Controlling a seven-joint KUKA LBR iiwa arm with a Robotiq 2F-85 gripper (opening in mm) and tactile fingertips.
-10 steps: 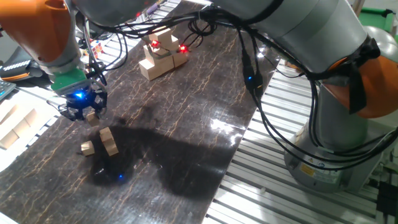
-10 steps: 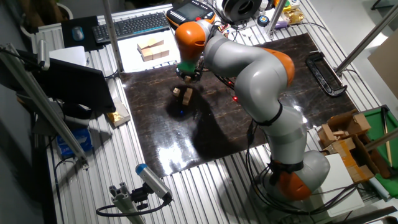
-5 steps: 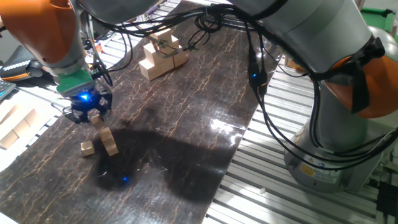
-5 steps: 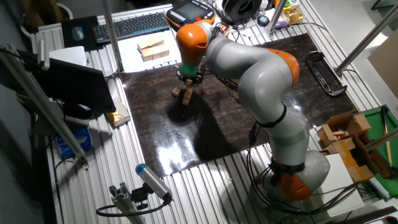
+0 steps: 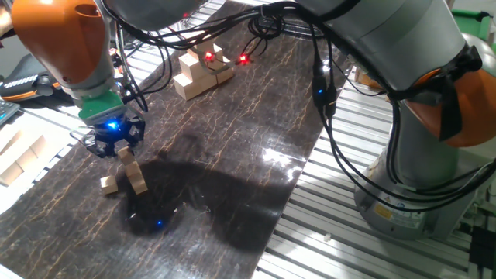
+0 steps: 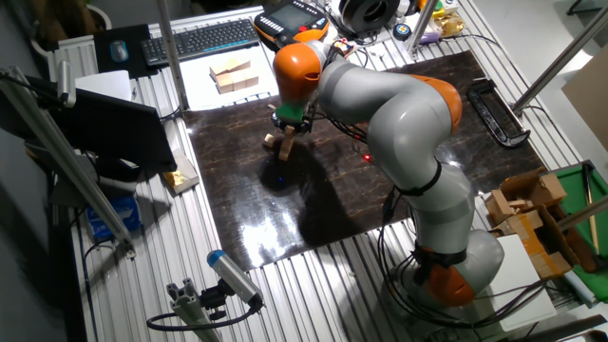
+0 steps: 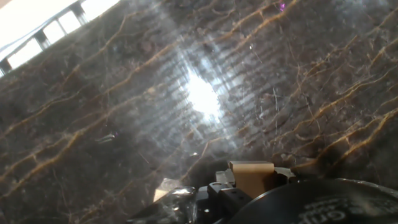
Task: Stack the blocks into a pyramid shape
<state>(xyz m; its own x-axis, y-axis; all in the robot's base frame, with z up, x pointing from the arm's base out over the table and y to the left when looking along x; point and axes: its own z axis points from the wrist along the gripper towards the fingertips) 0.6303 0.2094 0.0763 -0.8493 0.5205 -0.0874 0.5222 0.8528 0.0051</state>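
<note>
My gripper (image 5: 122,149) is shut on one small tan block (image 5: 125,155) and holds it just above the other blocks on the dark marbled table (image 5: 232,147). Below it two tan blocks (image 5: 137,177) lie touching in a short row, and a single block (image 5: 108,184) sits just left of them. In the other fixed view the gripper (image 6: 288,130) hangs over the same blocks (image 6: 285,147). In the hand view the held block (image 7: 252,177) shows between the fingers, with a tan corner of another block (image 7: 163,188) below left.
A pile of larger wooden blocks (image 5: 200,70) with cables and red lights stands at the table's back. More wooden blocks (image 5: 17,161) lie on a white sheet off the table's left edge (image 6: 234,74). The robot's base (image 5: 403,194) stands at the right.
The gripper has moved with the held block a little to the right over the blocks on the table, at about the same height. The blocks on the table have not moved.
</note>
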